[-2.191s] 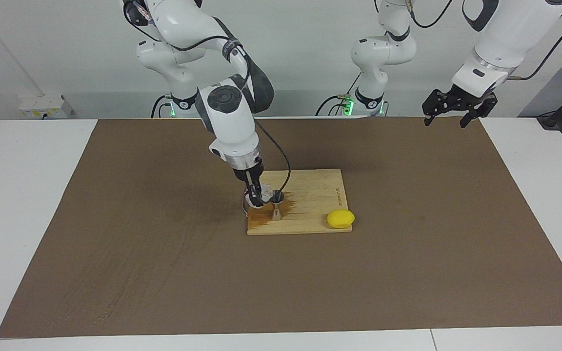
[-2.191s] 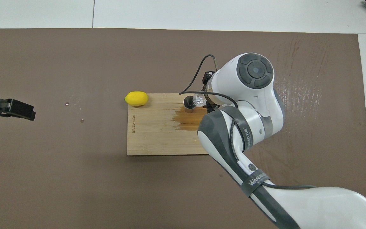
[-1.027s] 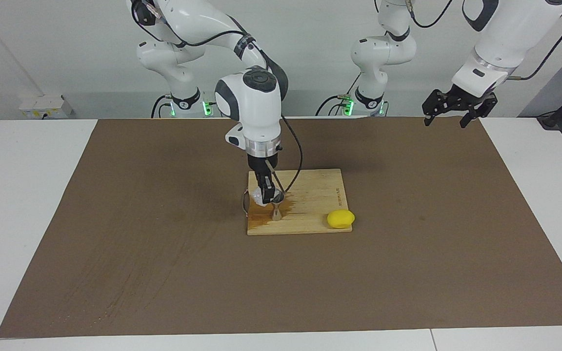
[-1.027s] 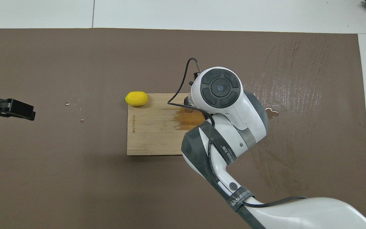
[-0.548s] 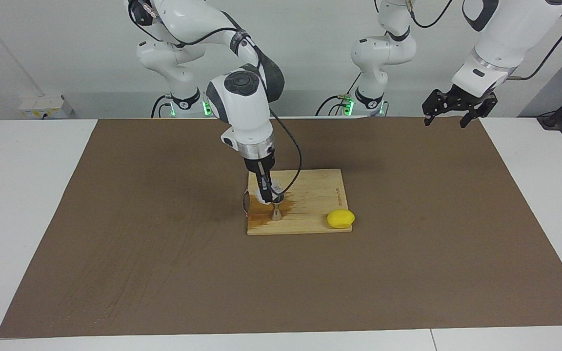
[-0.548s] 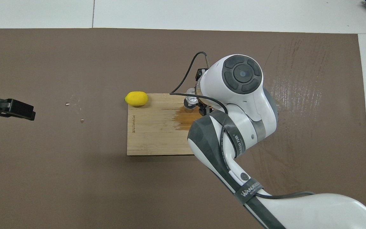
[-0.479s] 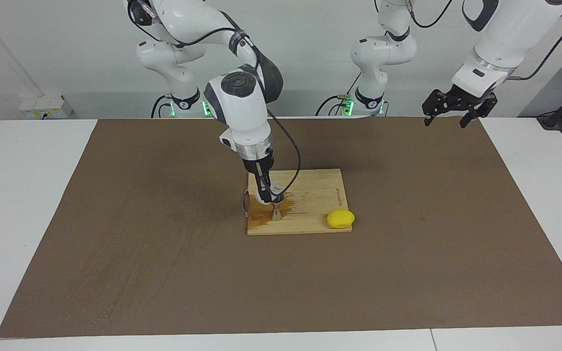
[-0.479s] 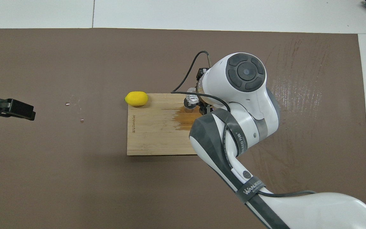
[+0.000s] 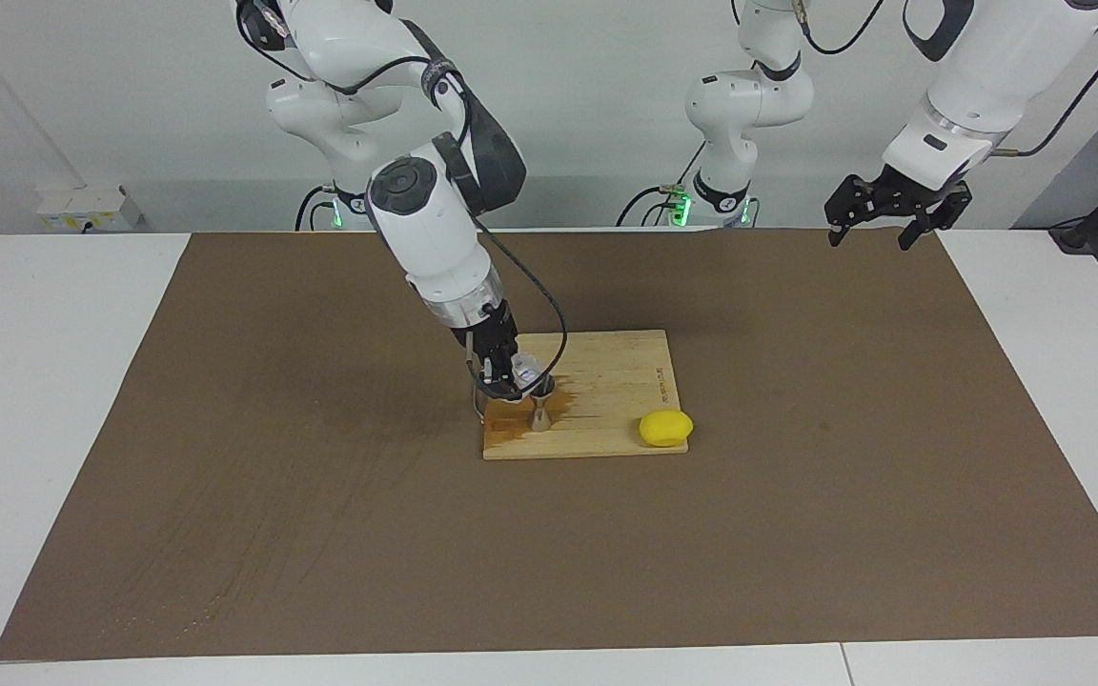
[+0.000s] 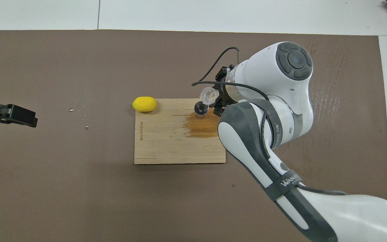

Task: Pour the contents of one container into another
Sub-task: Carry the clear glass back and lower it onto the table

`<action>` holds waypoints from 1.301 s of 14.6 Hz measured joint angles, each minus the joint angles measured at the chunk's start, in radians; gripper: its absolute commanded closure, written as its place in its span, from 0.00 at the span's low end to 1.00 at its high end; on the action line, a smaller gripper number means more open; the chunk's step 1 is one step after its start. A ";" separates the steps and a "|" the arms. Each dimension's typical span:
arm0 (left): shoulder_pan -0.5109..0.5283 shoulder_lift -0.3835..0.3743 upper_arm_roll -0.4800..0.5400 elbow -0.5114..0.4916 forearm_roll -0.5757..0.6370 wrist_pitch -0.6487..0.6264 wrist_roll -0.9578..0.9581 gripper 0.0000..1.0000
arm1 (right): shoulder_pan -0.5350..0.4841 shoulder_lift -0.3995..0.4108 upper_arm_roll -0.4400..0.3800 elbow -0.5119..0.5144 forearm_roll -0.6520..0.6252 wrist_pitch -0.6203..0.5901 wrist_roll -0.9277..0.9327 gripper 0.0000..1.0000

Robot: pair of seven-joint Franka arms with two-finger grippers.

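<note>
My right gripper (image 9: 511,374) is shut on the tiny clear plastic cup (image 9: 523,368) and holds it tilted just above the silvery hourglass jigger (image 9: 541,407). The jigger stands upright on a wooden board (image 9: 616,376), by a dark wet stain (image 9: 509,426). In the overhead view the cup (image 10: 208,95) shows beside the jigger's mouth (image 10: 200,109), with the right gripper (image 10: 218,97) partly hidden under its wrist. My left gripper (image 9: 878,227) is open and empty. It waits in the air over the mat's edge at the left arm's end and also shows in the overhead view (image 10: 15,115).
A yellow lemon (image 9: 665,428) lies at the board's corner toward the left arm's end, farther from the robots than the jigger. The brown mat (image 10: 79,185) has wet streaks (image 10: 317,97) at the right arm's end and small drops (image 10: 86,127) nearer the left arm's end.
The right arm's wrist has leaned toward the right arm's end of the table. The cup has swung with it and now sits tilted beside the jigger's mouth. The left arm has not moved.
</note>
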 measured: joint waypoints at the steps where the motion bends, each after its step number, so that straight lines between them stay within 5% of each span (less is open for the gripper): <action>1: 0.000 0.000 0.000 0.000 0.000 0.000 0.000 0.00 | -0.007 0.001 0.000 0.000 0.027 0.000 -0.007 1.00; 19: 0.000 0.000 0.000 0.000 0.000 0.000 0.000 0.00 | -0.368 -0.026 -0.005 -0.220 0.491 0.005 -0.552 1.00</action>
